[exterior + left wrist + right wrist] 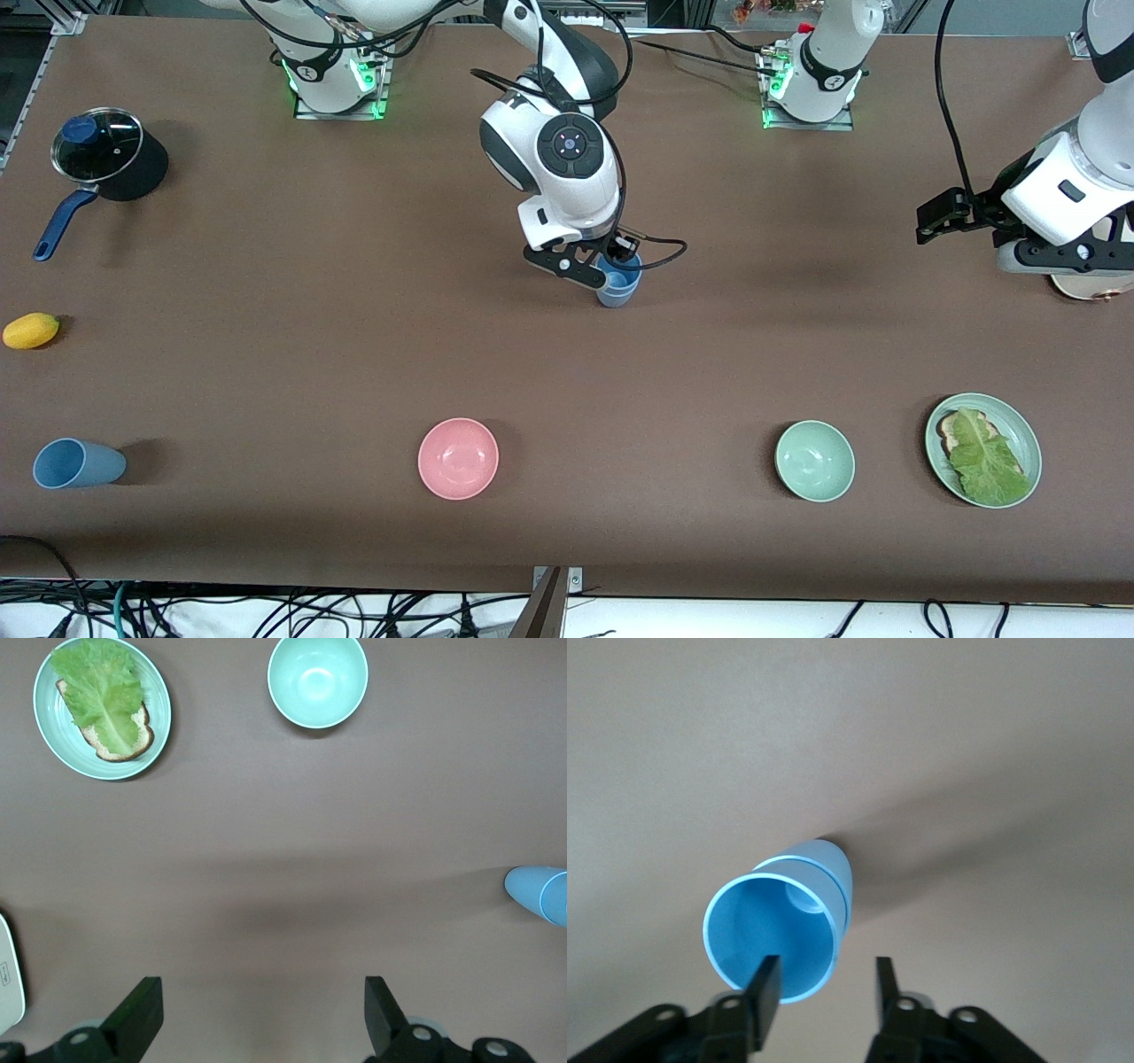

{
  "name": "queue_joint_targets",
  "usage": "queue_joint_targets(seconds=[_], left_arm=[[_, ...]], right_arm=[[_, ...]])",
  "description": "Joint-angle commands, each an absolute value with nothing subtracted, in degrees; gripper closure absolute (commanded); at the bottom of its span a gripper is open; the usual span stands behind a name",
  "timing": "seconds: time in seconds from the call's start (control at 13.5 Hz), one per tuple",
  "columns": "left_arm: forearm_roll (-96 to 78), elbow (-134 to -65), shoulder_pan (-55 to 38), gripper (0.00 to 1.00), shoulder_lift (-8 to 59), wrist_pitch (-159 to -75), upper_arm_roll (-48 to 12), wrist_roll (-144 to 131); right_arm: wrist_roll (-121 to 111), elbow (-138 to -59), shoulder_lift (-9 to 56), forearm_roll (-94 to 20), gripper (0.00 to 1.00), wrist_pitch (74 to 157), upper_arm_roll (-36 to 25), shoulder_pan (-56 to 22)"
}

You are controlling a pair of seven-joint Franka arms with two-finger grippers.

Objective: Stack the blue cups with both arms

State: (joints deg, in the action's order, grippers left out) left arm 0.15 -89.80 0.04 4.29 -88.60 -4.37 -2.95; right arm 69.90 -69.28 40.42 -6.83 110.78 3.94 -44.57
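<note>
Two blue cups show: you have a stacked blue cup (618,285) standing upright mid-tabletop, and in the right wrist view it (780,926) reads as one tumbler nested in another, with a double rim line on the wall. A duller grey-blue cup (78,462) lies on its side near the front edge at the right arm's end.

The right pincer (611,266) sits at the stacked cup's rim. One finger (764,985) overlaps the rim and the other stands just outside the wall, with a gap between them, so it is released, not clamped.

The left pincer (930,221) hangs over bare tabletop (762,354) at the left arm's end. That arm waits, its fingers (383,1010) spread wide with nothing between.

Around you: a pink bowl (458,458) and a green bowl (814,461) sit nearer the front camera than the stacked cup, well apart from it. A green plate (1019,427) with bread and a lettuce leaf (985,456) sits beside the green bowl, toward the left arm's end. A dark pot (111,155) with glass lid and blue handle and a yellow lemon-like fruit (31,330) sit toward the right arm's end.

Open brown matte surface rings the stacked cup on all sides. The cups are matte, tapered and handleless; the bowls are smooth and round.
</note>
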Motion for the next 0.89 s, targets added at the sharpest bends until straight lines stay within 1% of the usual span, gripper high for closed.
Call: queue_joint_targets(seconds=[0.0, 0.3, 0.52, 0.81], left_arm=[[1.4, -90.6, 0.3, 0.0, 3.3, -88.2, -4.5, -2.9], [1.4, -90.6, 0.3, 0.0, 3.2, -88.2, -4.5, -2.9], [1.4, -90.7, 0.3, 0.0, 3.2, -88.2, -4.6, -2.9], [1.3, -90.8, 0.3, 0.0, 3.2, -88.2, -4.6, -2.9]], right_arm=[[69.2, -69.5, 37.4, -6.0, 0.0, 106.7, 3.0, -43.5], [59.0, -69.4, 33.3, -6.5, 0.0, 98.0, 0.4, -40.0], [49.7, -69.4, 30.1, -6.8, 0.0, 92.1, -0.2, -34.8], [43.6, -69.5, 28.0, -6.7, 0.0, 87.9, -1.5, -32.7]])
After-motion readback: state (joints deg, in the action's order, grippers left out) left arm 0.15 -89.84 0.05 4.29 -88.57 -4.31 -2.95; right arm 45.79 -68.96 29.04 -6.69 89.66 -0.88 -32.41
